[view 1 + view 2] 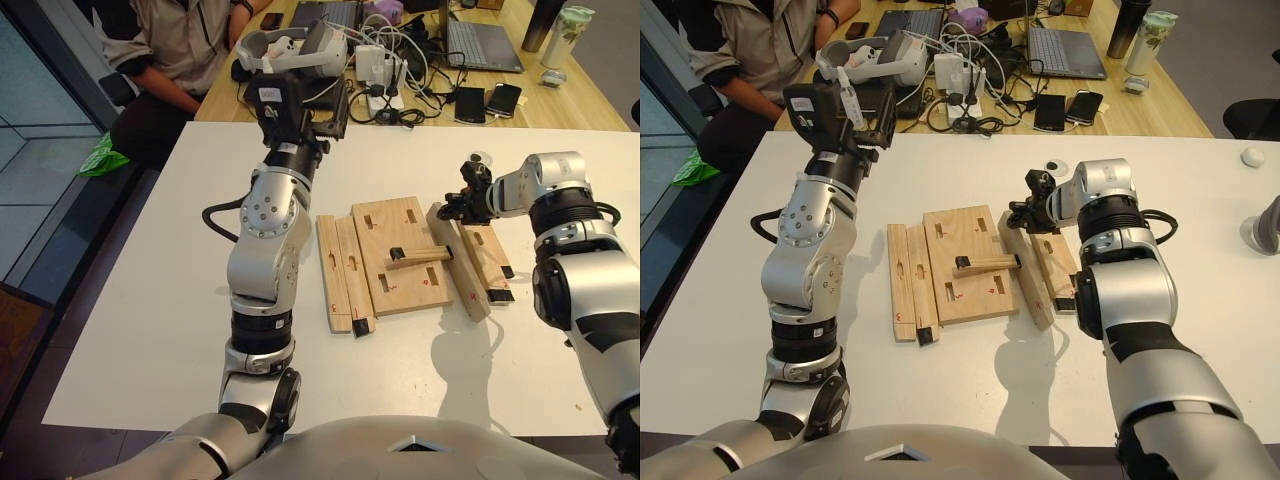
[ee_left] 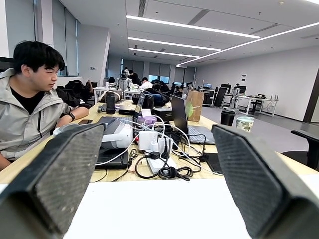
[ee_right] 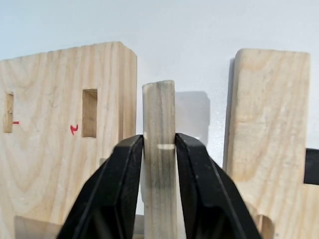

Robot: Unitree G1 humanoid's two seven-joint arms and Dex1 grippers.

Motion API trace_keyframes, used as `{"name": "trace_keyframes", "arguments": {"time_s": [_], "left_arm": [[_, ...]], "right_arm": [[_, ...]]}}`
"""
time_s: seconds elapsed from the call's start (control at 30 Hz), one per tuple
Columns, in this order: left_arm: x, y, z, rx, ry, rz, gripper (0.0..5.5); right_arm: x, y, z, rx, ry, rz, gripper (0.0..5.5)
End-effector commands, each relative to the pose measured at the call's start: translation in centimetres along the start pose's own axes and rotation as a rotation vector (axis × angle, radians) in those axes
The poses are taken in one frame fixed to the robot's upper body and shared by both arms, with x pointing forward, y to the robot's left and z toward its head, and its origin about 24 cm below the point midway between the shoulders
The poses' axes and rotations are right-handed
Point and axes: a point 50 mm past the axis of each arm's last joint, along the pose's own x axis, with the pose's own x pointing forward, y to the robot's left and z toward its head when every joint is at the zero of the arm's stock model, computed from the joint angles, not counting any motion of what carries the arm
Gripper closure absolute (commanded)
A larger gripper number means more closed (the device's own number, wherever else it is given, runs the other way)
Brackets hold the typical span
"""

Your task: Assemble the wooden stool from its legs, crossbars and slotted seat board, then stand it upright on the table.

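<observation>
right jaws: clamped on the end of a leg (image 3: 159,104), which is turned on edge | slotted seat board (image 3: 45,99) is seen just beside the jaws on one side, another leg (image 3: 266,114) on the other | left jaws: spread wide, nothing gripped, raised above the worktop (image 1: 150,300), well apart from the seat board

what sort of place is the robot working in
Most likely an open-plan office or lab. Long strip ceiling lights run over rows of desks with monitors, and the wooden desk behind the white table is crowded with laptops, phones and cables.
</observation>
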Motion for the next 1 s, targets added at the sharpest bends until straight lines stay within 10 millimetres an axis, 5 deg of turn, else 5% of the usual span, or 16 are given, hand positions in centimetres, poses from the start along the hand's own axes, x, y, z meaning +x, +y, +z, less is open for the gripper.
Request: {"name": "trace_keyframes", "arguments": {"time_s": [0.03,0.23,0.6,1.0], "left_arm": [[0.2,-0.2,0.2,0.002,-0.009,0.0,1.53],[0.2,-0.2,0.2,-0.004,-0.005,-0.006,1.53],[0.3,-1.0,0.1,-0.013,-0.007,-0.023,1.53],[0.4,-1.0,0.1,-0.022,-0.007,-0.027,1.53]], "right_arm": [[1.1,0.5,-1.0,-0.052,0.057,0.006,4.55],[2.8,1.2,-2.8,-0.192,0.156,0.047,4.55],[2.8,1.4,-2.1,-0.47,0.198,0.085,4.55],[3.3,2.7,-1.0,-0.619,0.224,0.052,2.25]]}}
